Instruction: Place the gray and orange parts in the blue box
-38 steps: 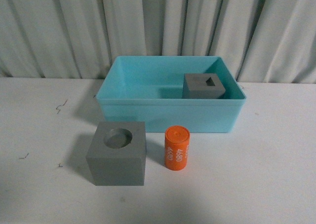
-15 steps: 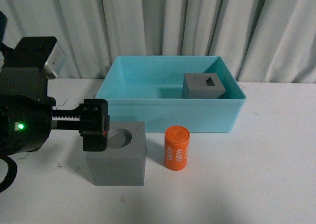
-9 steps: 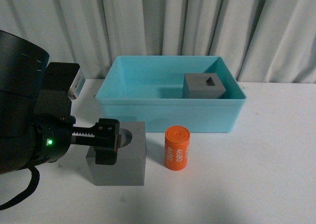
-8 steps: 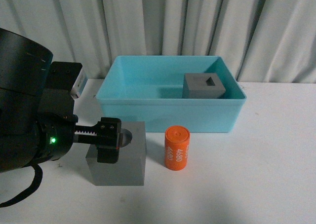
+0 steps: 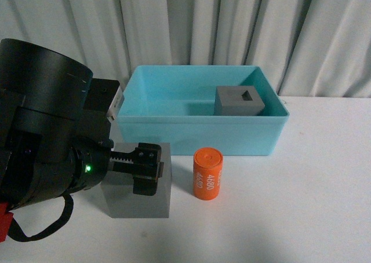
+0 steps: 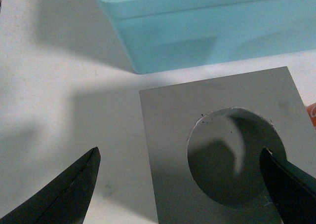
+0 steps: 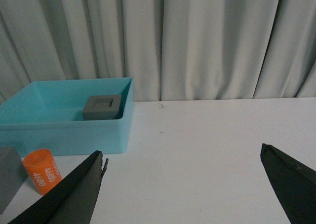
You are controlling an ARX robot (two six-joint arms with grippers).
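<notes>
**Lined Up for the Cube**

Hovering spread and empty with the left gripper point(image 5: 146, 170) over the holed cube point(image 5: 138, 202), on the worktop point(image 5: 290, 216) just before the box point(image 5: 200, 137). Best to lower straight, pinch one wall through the hole, lift level.

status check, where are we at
Left gripper open, over round-recess cube on table. Right gripper open, empty. Rectangular-recess cube in blue box; orange cylinder outside it. Nothing blocking.
</notes>
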